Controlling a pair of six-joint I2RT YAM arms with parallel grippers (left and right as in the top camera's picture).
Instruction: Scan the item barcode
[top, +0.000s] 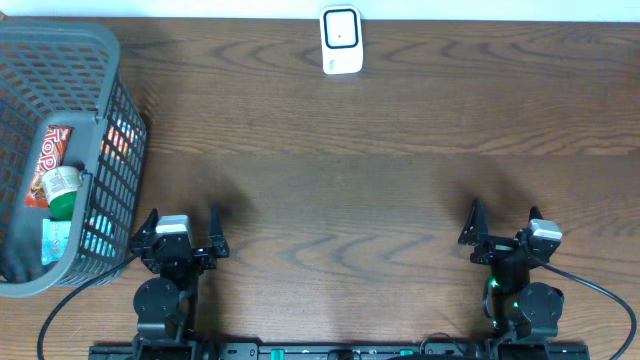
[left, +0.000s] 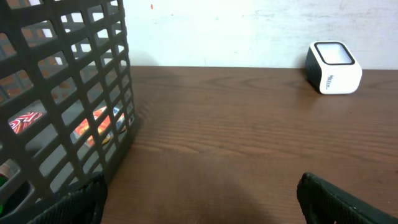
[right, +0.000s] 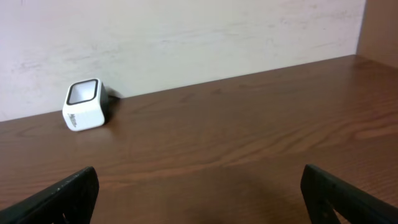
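Here, the left hand (top: 183, 228) and right hand (top: 503, 224) gape wide, empty, well apart from the scanner (top: 341, 40).

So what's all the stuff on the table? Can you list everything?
basket: one, grey, left end of the table
snack packets: two, one red and one red-and-yellow, inside the basket
tub: one, green with a pale top, inside the basket beside the red packet
small packet: one, light blue, inside the basket at its near end
scanner: one, white, far edge of the table, middle
table: one, dark brown wood, under everything
left claw: one, black, near edge beside the basket, open and holding nothing
right claw: one, black, near edge on the right, open and holding nothing
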